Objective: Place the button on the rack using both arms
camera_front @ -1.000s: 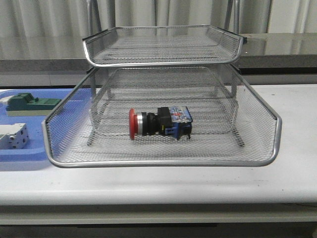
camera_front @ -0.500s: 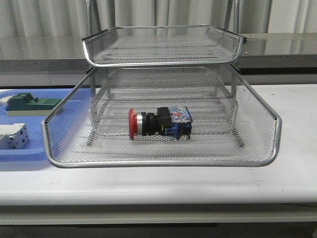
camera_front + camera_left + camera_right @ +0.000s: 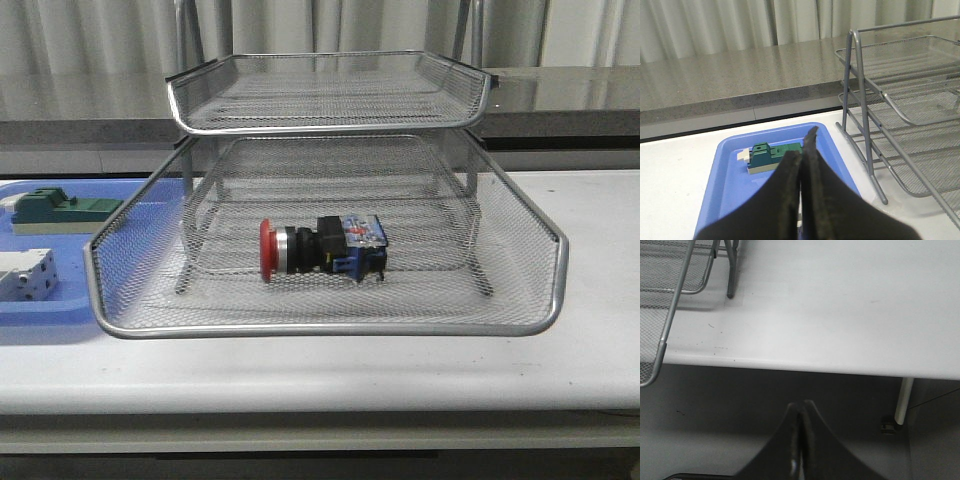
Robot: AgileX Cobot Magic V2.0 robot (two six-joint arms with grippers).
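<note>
Silver wire mesh forms the two-tier letter-tray rack (image 3: 330,200), which stands on the white desk (image 3: 400,365) on metal rod legs. The small push-button switch (image 3: 322,247), with red mushroom cap, silver collar, black body and blue rear block, lies on its side on the mesh floor of the large front tray, near that tray's centre. The red cap points toward the robot's left. Nothing touches the button.

A flat blue plastic tray (image 3: 40,310) sits on the desk just beside the rack, on the robot's left. It holds a green block part (image 3: 62,211) and a white-grey terminal block (image 3: 25,274), set apart from each other.

Neither arm appears in the front view. In the left wrist view, the left gripper (image 3: 801,150) is clenched: its two black fingers meet along their length, with nothing between them. It sits above the blue tray, aimed toward the green block and the grey counter beyond, with the rack's legs to one side.

In the right wrist view, the right gripper (image 3: 801,412) is also clenched and empty, fingers pressed together. It sits beyond the desk's near edge, higher than the desk top, with a corner of the rack visible.
</note>
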